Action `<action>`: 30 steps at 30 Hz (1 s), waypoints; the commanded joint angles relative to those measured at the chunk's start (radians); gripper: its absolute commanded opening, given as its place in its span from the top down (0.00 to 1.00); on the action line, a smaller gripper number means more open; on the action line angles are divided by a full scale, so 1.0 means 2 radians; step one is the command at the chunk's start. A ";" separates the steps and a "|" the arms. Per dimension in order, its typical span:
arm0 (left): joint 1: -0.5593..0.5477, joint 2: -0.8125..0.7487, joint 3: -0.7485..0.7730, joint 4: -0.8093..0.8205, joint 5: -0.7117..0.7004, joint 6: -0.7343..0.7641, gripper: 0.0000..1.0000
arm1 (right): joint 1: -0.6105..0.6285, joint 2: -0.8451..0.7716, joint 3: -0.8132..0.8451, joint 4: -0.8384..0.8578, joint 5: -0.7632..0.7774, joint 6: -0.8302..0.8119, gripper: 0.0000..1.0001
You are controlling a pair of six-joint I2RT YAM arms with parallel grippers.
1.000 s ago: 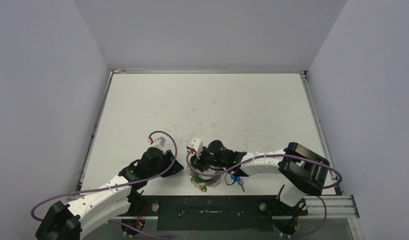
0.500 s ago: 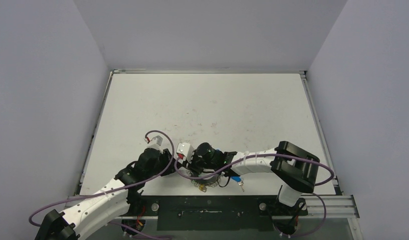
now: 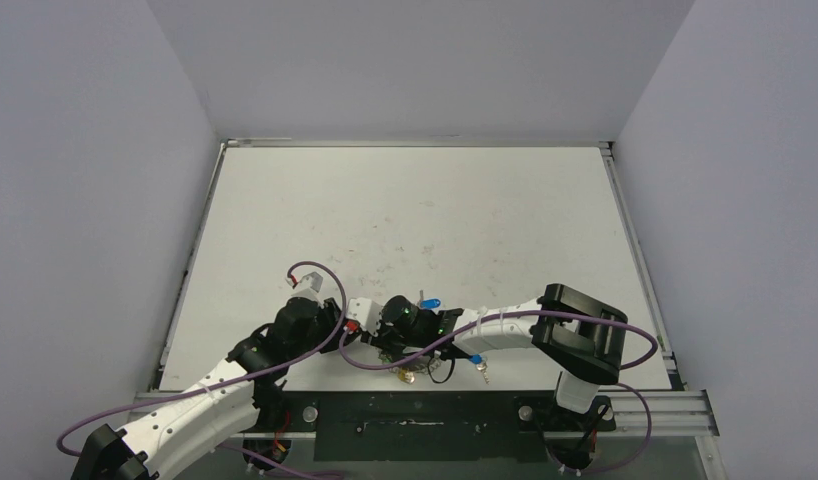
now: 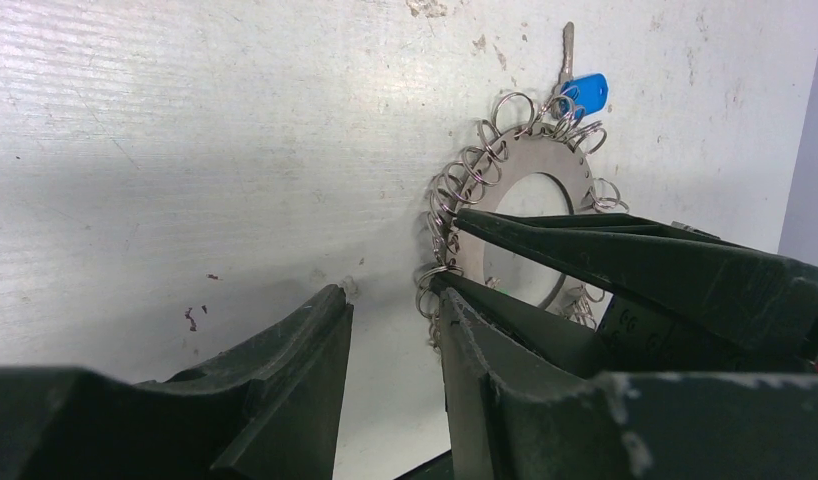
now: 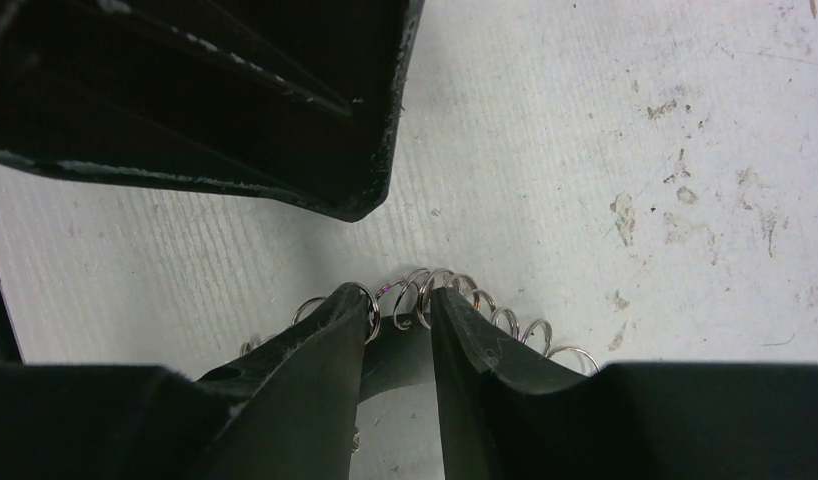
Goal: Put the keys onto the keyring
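The keyring (image 4: 540, 158), a flat silver ring edged with small wire loops, lies on the white table. A blue-tagged key (image 4: 585, 90) hangs on its far rim and shows beside the right wrist (image 3: 430, 302). My right gripper (image 5: 398, 295) is part open at the keyring's (image 5: 397, 350) rim, with a few loops between its fingertips. My left gripper (image 4: 390, 295) stands open just left of the ring, with bare table between its fingers. From above, the right gripper's body hides most of the ring. A second blue-tagged key (image 3: 477, 360) lies loose near the front edge.
A small silver and yellowish cluster (image 3: 408, 374) sits by the table's front edge, too small to make out. The black mounting plate (image 3: 415, 425) runs along the near side. Purple cables loop around both wrists. Grey walls enclose the table.
The right gripper has come down a little. The keyring has stayed where it was. A blue key now shows beside the right wrist.
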 commanded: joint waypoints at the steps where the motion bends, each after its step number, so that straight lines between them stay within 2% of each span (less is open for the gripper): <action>1: -0.001 -0.005 0.019 0.002 -0.004 0.002 0.64 | -0.004 -0.027 -0.003 0.029 0.004 0.003 0.70; 4: -0.001 -0.005 0.018 0.003 -0.004 0.004 0.64 | -0.019 -0.046 -0.023 0.068 -0.034 0.022 0.70; 7: -0.001 -0.005 0.018 0.003 -0.004 0.005 0.64 | -0.031 -0.062 -0.042 0.107 -0.054 0.046 0.65; 9: -0.001 -0.005 0.018 0.002 -0.004 0.006 0.64 | -0.036 -0.068 -0.046 0.115 -0.054 0.050 0.47; 11: -0.001 -0.006 0.018 0.002 -0.004 0.006 0.64 | -0.037 -0.071 -0.048 0.118 -0.047 0.050 0.39; 15: -0.001 -0.007 0.018 0.001 -0.004 0.007 0.65 | -0.038 -0.064 -0.037 0.098 -0.046 0.045 0.43; 19: -0.001 -0.007 0.015 0.001 -0.003 0.005 0.65 | -0.038 -0.049 -0.012 0.065 -0.048 0.042 0.59; 21: -0.001 -0.008 0.015 0.000 -0.003 0.005 0.65 | -0.037 -0.040 0.002 0.041 -0.045 0.039 0.64; 23: -0.001 -0.007 0.015 0.001 -0.002 0.005 0.65 | -0.034 -0.032 0.013 0.028 -0.042 0.037 0.64; 26: -0.001 -0.008 0.014 0.001 -0.003 0.005 0.65 | -0.028 -0.020 0.023 0.015 -0.025 0.032 0.56; 30: -0.001 -0.008 0.014 0.002 -0.002 0.005 0.65 | -0.020 -0.005 0.038 -0.009 -0.008 0.024 0.58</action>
